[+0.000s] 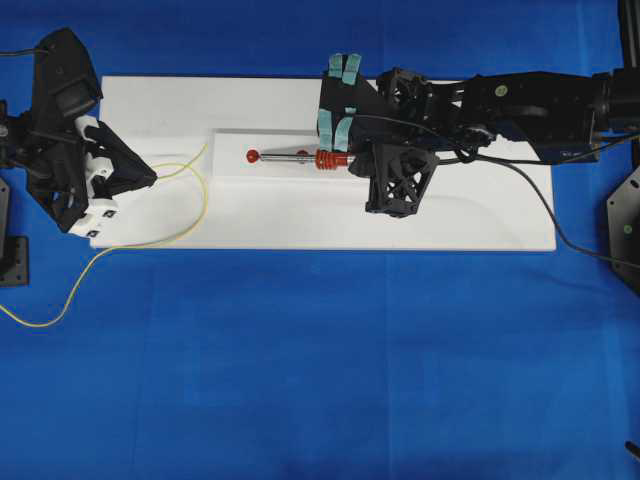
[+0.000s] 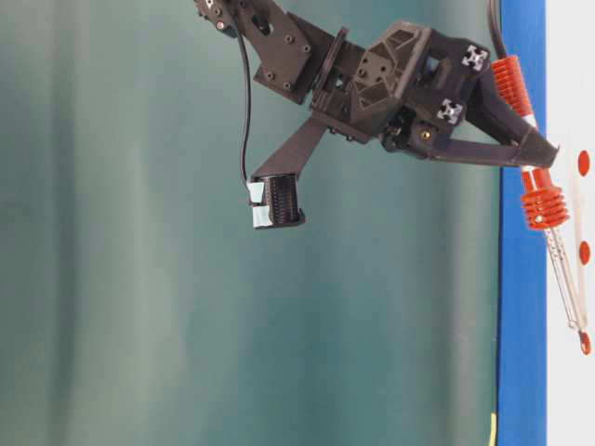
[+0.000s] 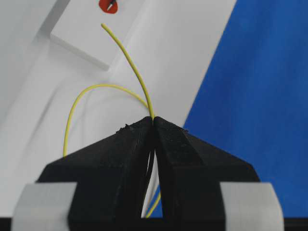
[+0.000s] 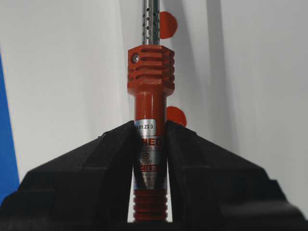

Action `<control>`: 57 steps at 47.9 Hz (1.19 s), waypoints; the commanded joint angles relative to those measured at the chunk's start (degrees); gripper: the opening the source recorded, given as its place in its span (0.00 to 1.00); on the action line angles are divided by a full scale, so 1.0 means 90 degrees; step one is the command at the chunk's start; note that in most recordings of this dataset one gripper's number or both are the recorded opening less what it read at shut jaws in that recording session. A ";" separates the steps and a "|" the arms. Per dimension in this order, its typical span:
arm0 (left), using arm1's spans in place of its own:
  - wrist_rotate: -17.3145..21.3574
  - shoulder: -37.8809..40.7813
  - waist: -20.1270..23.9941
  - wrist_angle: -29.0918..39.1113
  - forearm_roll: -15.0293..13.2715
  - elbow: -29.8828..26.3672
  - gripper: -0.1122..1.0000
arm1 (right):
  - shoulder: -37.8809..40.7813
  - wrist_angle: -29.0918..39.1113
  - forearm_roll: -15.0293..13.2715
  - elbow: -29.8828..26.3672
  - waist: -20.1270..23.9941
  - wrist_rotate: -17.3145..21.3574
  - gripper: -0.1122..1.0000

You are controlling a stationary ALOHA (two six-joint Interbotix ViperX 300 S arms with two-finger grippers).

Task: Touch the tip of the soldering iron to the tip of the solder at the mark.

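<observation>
Solder, thin yellow wire (image 3: 129,57), clamped in my left gripper (image 3: 154,120); its free end stops well short of the red round mark (image 3: 109,5) on the raised white block (image 1: 262,158). My right gripper (image 4: 150,132) is closed on the red-handled soldering iron (image 4: 150,96), dark tip on that mark.

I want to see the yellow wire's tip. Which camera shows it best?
The left wrist view: the solder rises from the shut left gripper, tip clear. Overhead shows thin loops; table-level only a sliver; right wrist none.
</observation>
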 commanded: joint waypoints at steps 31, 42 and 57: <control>0.0000 -0.0020 -0.0010 -0.0039 0.0020 -0.0059 0.13 | -0.2031 0.0156 -0.0117 0.1211 -0.0273 0.0020 0.16; -0.0029 0.0176 -0.0010 -0.0068 0.0020 -0.0176 0.13 | -0.2031 0.0166 -0.0127 0.1211 -0.0273 0.0020 0.16; -0.0068 0.1582 -0.0010 -0.0088 0.0010 -0.1201 0.13 | -0.2070 0.0176 -0.0205 0.1250 -0.0342 0.0020 0.16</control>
